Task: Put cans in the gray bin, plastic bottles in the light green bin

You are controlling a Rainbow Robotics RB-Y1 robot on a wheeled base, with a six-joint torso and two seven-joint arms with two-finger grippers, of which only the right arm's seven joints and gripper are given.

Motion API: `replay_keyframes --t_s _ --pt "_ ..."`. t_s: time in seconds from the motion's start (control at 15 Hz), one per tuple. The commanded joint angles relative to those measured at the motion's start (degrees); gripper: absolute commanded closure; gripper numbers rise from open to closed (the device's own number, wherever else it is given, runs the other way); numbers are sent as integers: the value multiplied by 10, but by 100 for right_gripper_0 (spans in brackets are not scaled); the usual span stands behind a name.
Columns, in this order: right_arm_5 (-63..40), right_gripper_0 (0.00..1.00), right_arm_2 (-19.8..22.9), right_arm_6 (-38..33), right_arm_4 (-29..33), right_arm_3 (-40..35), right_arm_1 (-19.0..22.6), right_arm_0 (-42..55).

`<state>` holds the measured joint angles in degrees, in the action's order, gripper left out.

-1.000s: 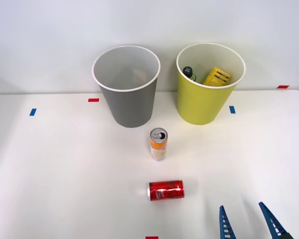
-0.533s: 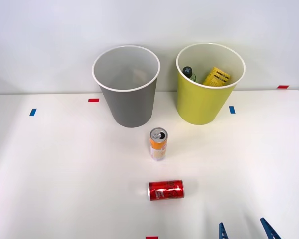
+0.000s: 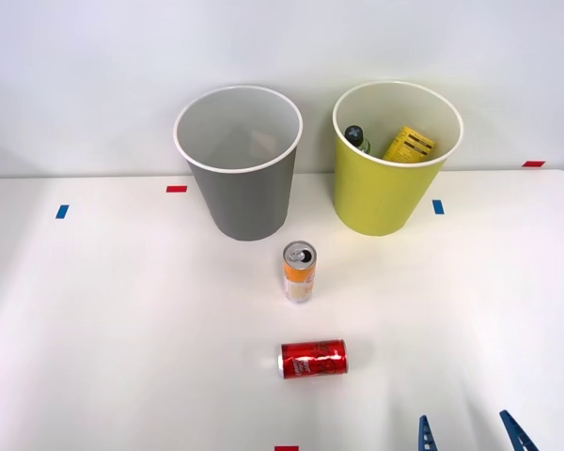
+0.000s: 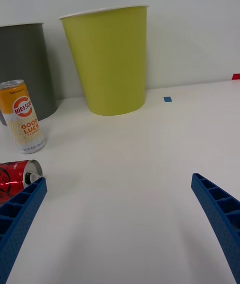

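An orange-and-white can (image 3: 299, 272) (image 4: 22, 116) stands upright at the table's middle, just in front of the gray bin (image 3: 244, 199) (image 4: 25, 73). A red can (image 3: 313, 359) (image 4: 14, 178) lies on its side nearer to me. Inside the light green bin (image 3: 376, 195) (image 4: 112, 58) at the back right leans a green plastic bottle (image 3: 357, 138) with a black cap. My right gripper (image 3: 470, 434) (image 4: 119, 184) is open and holds nothing, low at the table's near right, to the right of the red can and apart from it.
A yellow ribbed item (image 3: 410, 144) also lies in the light green bin. Small blue tape marks (image 3: 438, 207) (image 4: 167, 99) and red tape marks (image 3: 176, 189) dot the white table (image 3: 122, 319). A plain wall rises right behind the bins.
My right gripper has drawn back toward the near edge of the front view, so less of its fingers shows. The cans and bins have not moved.
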<state>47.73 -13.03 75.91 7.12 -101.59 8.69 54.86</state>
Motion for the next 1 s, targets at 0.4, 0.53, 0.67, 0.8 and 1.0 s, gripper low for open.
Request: replay_keyframes --t_s 0.4,0.53,0.67,0.8,1.0 --pt "0 0 0 0 0 0 0 0" --pt "0 0 0 0 0 0 0 0" --pt "0 0 0 0 0 0 0 0" --pt "0 0 0 0 0 0 0 0" --pt "0 0 0 0 0 0 0 0"
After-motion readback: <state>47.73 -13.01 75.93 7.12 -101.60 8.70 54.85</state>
